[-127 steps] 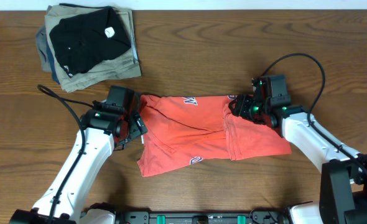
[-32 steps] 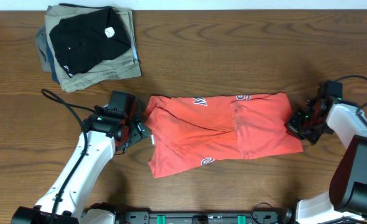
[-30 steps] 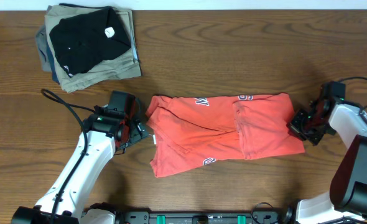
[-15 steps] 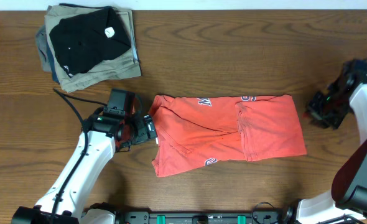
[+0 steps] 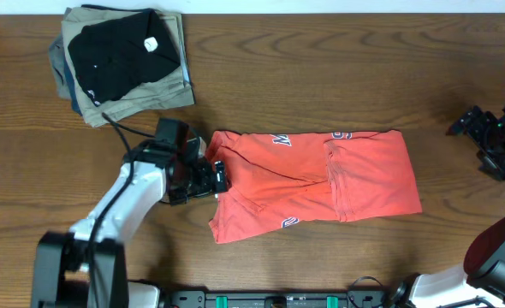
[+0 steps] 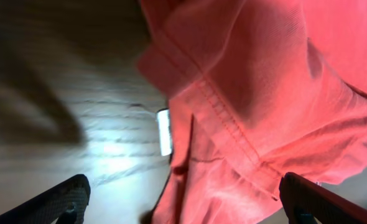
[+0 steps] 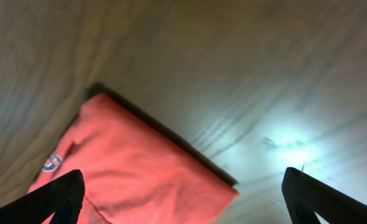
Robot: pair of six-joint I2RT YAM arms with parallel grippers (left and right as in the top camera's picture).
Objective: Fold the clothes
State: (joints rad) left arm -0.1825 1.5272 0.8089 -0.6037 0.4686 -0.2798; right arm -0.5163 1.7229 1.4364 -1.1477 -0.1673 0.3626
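**Fig.** Overhead view w/ both wrist views. The T-shirt (image 5: 312, 184) lay mid-frame on the counter (image 5: 321, 68), already folded into a wide band, w/ lettering showing at its upper and lower edges. L jaws, spread, sat at the band's left edge. The hem and neck tag (image 6: 163, 132) were in front of the opening but not pinched, prob. so that this end could be taken for the next fold across. R jaws, also spread and empty, hung at the far right of the frame, well apart from the cloth, likely parked to leave room. Vs. 4.2 s earlier, when the L jaws were at the band's left end and the R jaws over its right half: the shirt had shifted rightward, the R arm (image 5: 496, 137) had backed off, and the L arm (image 5: 133, 184) had closed in. The stack of folded garments (image 5: 124, 60), upper left, was unchanged.
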